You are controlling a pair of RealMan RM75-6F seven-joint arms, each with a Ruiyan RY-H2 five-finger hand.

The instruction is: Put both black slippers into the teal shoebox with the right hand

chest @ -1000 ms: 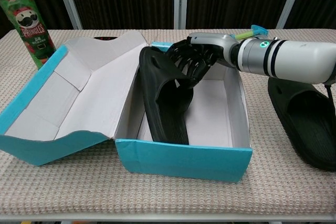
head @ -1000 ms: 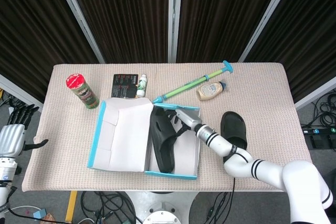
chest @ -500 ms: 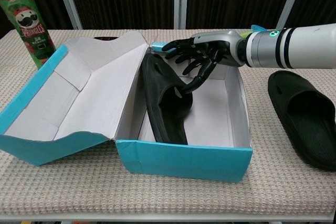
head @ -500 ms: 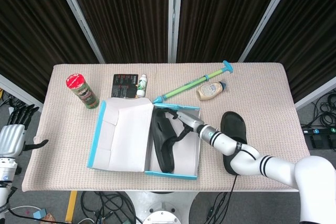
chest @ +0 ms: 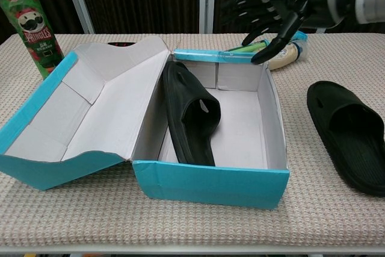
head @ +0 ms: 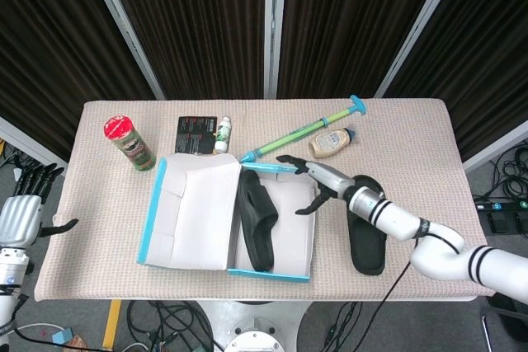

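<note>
Right hand (chest: 283, 7) raised above teal shoebox (chest: 210, 182), fingers spread wide, holding nothing. First slipper (chest: 189, 115) on edge against left wall, leaving floor room. Second slipper (chest: 349, 136) on counter (chest: 180, 230) at 3 o'clock of box. Left hand (head: 21, 212) idle, open.

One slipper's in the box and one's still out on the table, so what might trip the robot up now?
The slipper in the box leans on its edge against the left wall; pushing the second one in might knock or jam it.
The slipper on the table lies flat, so the right hand, now open above the shoebox, may struggle to get its fingers under it.
Swinging across, the hand might clip the box's right wall.
</note>
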